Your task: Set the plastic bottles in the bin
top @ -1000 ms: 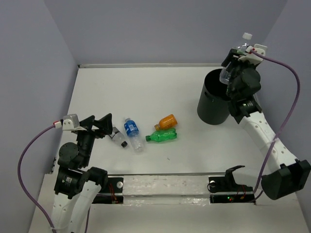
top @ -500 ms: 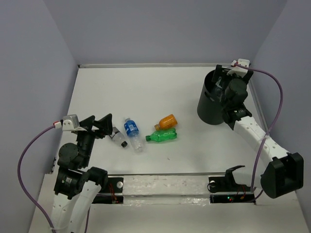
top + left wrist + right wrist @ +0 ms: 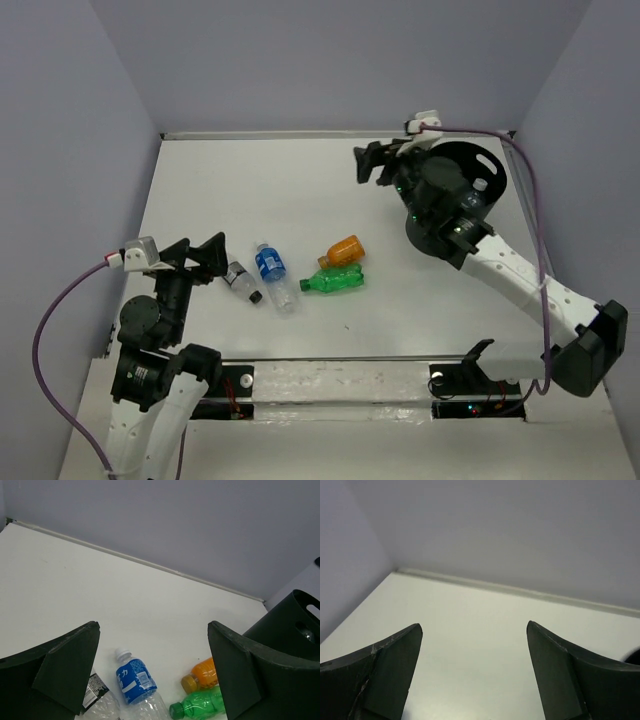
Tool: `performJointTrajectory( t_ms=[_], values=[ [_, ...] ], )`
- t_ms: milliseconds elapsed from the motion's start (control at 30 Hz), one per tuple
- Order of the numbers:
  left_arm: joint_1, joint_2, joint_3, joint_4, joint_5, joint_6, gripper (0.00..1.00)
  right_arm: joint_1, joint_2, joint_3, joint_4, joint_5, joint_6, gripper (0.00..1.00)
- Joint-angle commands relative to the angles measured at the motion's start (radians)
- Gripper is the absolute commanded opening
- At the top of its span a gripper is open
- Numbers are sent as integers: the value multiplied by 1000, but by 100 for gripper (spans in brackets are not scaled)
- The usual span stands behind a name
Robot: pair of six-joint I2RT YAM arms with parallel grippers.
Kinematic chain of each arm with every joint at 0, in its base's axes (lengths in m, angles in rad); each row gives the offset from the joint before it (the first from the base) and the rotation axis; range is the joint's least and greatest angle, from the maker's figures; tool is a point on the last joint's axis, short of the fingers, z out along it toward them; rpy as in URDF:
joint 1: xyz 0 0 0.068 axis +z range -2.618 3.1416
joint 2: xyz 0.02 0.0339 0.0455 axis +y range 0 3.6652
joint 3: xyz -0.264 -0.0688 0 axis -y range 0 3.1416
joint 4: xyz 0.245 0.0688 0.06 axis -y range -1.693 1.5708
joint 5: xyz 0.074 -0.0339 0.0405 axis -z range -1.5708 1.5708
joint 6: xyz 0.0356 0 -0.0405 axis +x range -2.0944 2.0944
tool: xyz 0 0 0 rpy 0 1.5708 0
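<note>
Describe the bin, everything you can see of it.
The bin is a tall round black bucket, plastic by its look, standing upright with its mouth open at the far right of the table. The left wrist view shows a slot cutout near its rim. In the top view the right arm crosses in front of it and hides much of its wall. A clear bottle with a white cap shows inside.

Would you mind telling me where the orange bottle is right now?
In the top view, the orange bottle lies mid-table, just behind the green bottle, left of the black bin.
</note>
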Motion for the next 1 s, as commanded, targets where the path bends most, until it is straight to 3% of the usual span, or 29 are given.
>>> performJointTrajectory(
  t_ms=[0,200,367,633,967],
  values=[
    [9,3,43,20,-28,12,99,149,202,53,-141,-145,114,89],
    [15,7,44,15,-41,15,99,277,490,297,-347,-209,187,89],
    [20,-15,58,9,-116,37,99,353,690,440,-417,-159,287,94],
    [16,-24,55,9,-109,32,99,384,864,530,-483,-214,359,93],
    [-3,-35,50,14,-87,31,99,395,987,573,-504,-162,395,90]
  ],
)
